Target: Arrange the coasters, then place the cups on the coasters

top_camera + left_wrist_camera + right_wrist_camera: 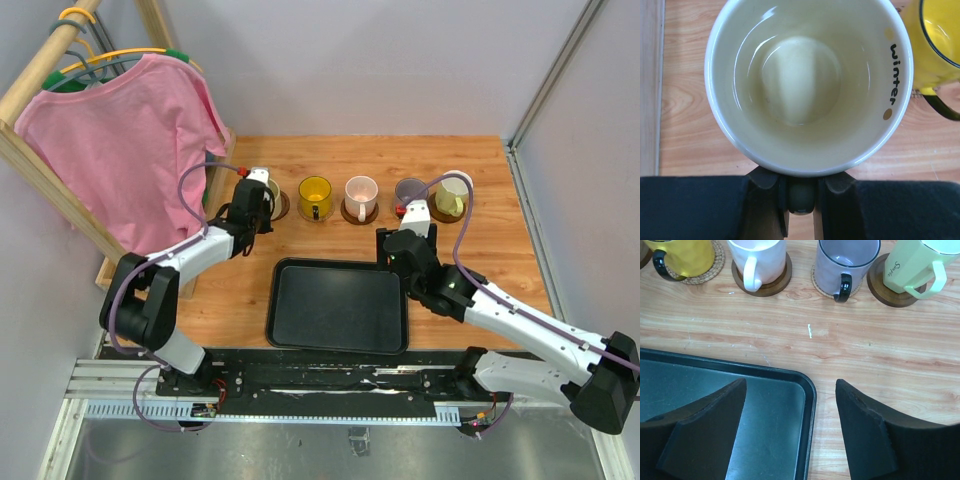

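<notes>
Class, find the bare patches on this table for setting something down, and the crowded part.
Bare table: the strip between the mugs and the black tray, and behind the mugs. The tray's floor is bare. Crowded: the mug row, left gripper on the cream mug.

Cream mug (pixel 805 85), black tray (pixel 340 305)

Cream cup (pixel 805 85) is glossy ceramic, table (pixel 865 340) grained wood.

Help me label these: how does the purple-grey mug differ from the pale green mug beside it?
The purple-grey mug has a black handle and rim; the pale green mug has a green handle. The green bears lettering; the purple-grey shows none. A light tan coaster lies under the purple-grey, a dark brown coaster under the green. Both share one row.
</notes>
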